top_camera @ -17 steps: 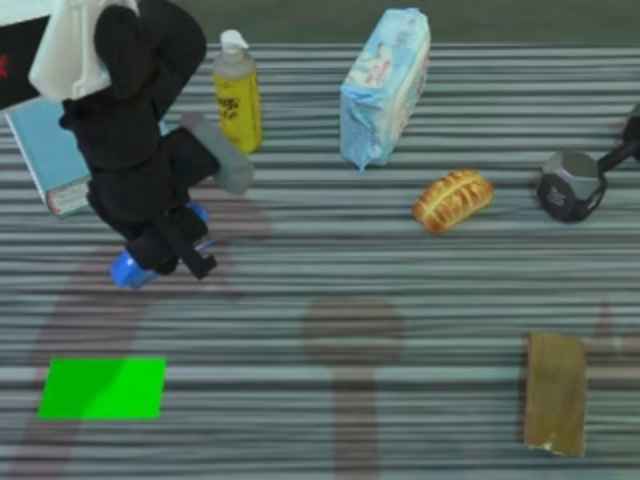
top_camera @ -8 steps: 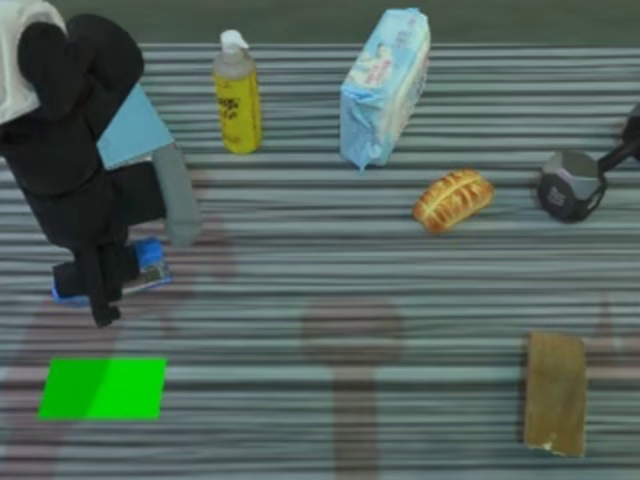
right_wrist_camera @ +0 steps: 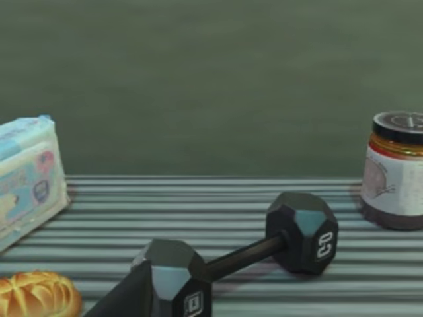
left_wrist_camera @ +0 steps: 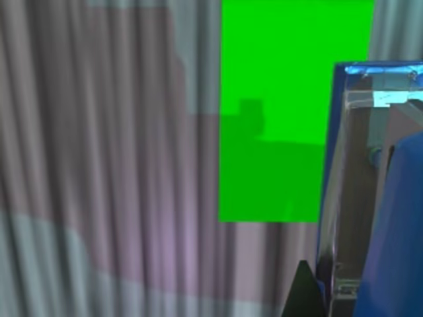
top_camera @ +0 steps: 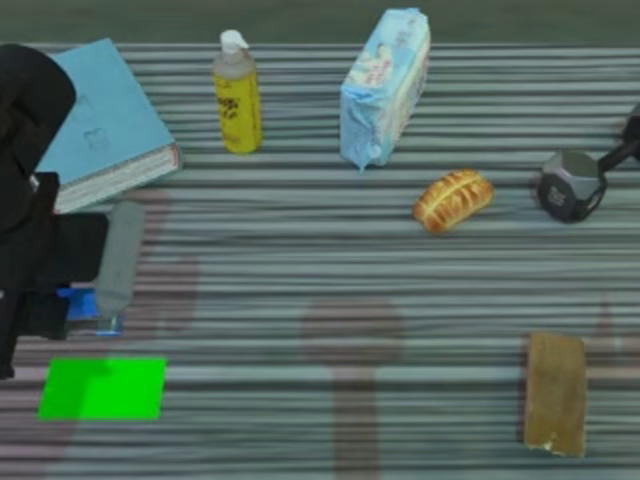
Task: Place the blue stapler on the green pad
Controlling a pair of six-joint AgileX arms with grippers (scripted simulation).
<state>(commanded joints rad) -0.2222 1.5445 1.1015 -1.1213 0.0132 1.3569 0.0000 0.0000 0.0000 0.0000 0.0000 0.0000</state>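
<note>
left gripper [top_camera: 40, 310] clenched the blue stapler [top_camera: 82, 303] just above the green pad [top_camera: 102, 388]; should've centred over pad, lowered gently b4 release.

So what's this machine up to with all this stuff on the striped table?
The left arm's hand has picked up the small glossy blue stapler and is carrying it at the table's left edge, toward the flat bright-green pad. The stapler is just short of the pad and not yet set down. The right arm is parked off the table's right side.
</note>
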